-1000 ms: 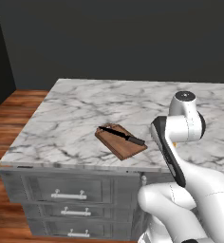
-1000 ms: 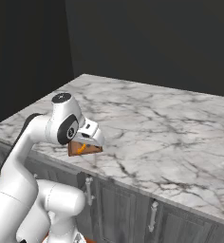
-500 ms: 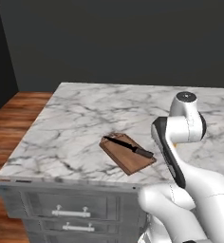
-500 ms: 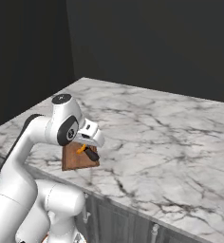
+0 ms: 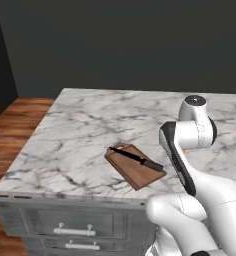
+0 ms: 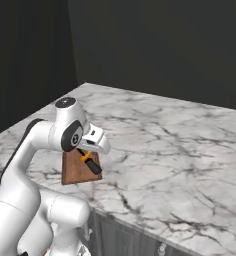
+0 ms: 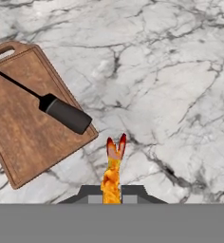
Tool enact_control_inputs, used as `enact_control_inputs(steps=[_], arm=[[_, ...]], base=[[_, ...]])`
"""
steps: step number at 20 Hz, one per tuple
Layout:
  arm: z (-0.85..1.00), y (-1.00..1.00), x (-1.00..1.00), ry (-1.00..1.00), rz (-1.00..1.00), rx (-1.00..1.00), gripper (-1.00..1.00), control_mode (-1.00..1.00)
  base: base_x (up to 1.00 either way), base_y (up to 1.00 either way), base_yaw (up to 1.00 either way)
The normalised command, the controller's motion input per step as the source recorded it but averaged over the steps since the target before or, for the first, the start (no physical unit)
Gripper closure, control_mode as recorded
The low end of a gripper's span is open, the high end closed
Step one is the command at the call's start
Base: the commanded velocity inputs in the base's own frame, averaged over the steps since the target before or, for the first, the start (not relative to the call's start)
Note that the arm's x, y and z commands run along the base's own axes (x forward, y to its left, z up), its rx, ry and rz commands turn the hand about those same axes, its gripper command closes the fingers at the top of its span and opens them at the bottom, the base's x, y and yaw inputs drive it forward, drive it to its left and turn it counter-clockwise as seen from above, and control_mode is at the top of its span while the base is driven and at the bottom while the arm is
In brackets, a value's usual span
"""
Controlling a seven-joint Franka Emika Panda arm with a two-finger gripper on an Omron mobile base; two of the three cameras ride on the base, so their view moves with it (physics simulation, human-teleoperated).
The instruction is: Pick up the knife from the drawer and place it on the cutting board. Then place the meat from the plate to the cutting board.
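- The gripper (image 7: 112, 192) is pinched tight on the meat (image 7: 113, 168), a small orange-yellow piece with a reddish forked end that sticks out past the dark finger tips (image 7: 91, 191).
- In the hand view the gripper and the meat hang above bare marble just off the cutting board's (image 7: 23, 123) near corner, beside the butt of the knife handle and not over the wood.
- From the right base view the meat (image 6: 86, 155) shows as an orange sliver under the white hand, with the cutting board (image 6: 72, 170) lying below and behind it.
- The knife (image 7: 57, 108) lies on the cutting board, slanted across it, its thin dark blade pointing toward the end with the handle tab and its thick black handle reaching the opposite edge.
- From the left base view the knife (image 5: 136, 158) runs diagonally over the cutting board (image 5: 134, 167), the blade tip toward the far left corner and the handle at the right edge.
- The cutting board lies flat on the marble counter (image 5: 85, 140), close to the counter's front edge and turned at an angle to it.
- Below the cutting board, under that front edge, the top one of the grey drawers with their light bar handles stands slightly open.
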Motion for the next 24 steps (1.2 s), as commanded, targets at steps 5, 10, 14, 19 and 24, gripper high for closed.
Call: enact_control_inputs(steps=[5,10,14,19,24], arm=[[0.00,0.00,0.00,0.00,0.00,0.00,1.00,1.00],[0.00,0.00,0.00,0.00,0.00,0.00,1.00,1.00],[0.00,0.00,0.00,0.00,0.00,0.00,1.00,1.00],[0.00,0.01,0.07,0.00,0.08,0.00,1.00,-1.00],[-0.06,0.17,0.29,0.00,0.29,0.03,1.00,-1.00]], base=[[0.13,0.00,0.27],[0.12,0.00,0.41],[0.27,0.02,0.40],[0.25,0.05,0.32],[0.00,0.00,0.00]])
